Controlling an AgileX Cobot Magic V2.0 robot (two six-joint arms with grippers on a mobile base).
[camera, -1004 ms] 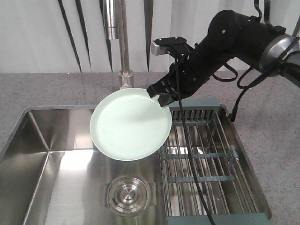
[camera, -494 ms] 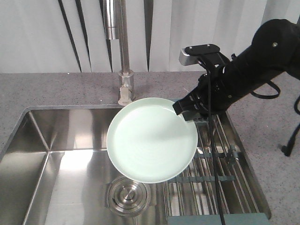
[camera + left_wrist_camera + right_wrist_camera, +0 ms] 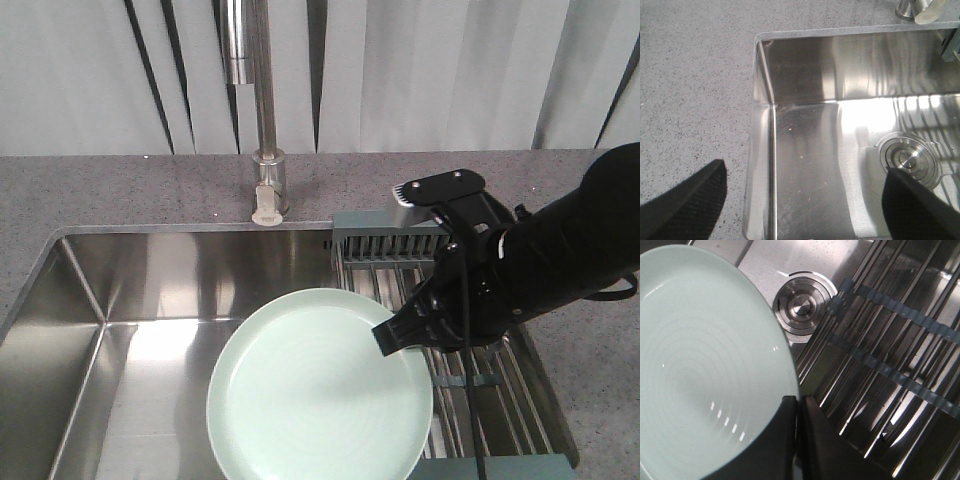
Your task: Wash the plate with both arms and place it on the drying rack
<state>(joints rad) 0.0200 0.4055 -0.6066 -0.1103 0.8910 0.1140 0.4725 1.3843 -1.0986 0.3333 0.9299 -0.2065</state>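
Note:
The pale mint-green plate (image 3: 320,395) hangs over the front of the sink, partly over the left edge of the drying rack (image 3: 385,243). My right gripper (image 3: 396,338) is shut on its right rim, with the black right arm (image 3: 560,265) reaching across the rack. In the right wrist view the plate (image 3: 700,365) fills the left side, and the right gripper (image 3: 797,407) pinches its edge with the rack bars (image 3: 890,365) beyond. My left gripper (image 3: 800,210) stands open over the sink's left front corner, holding nothing; it is out of the front view.
A steel faucet (image 3: 262,120) rises behind the sink (image 3: 130,330). The round drain (image 3: 907,160) lies in the basin floor and also shows past the plate's rim as the drain (image 3: 802,307). Speckled grey counter (image 3: 690,75) surrounds the sink.
My right arm has carried the plate from beside the faucet to the right, then toward the front of the sink. It now covers the drain in the front view.

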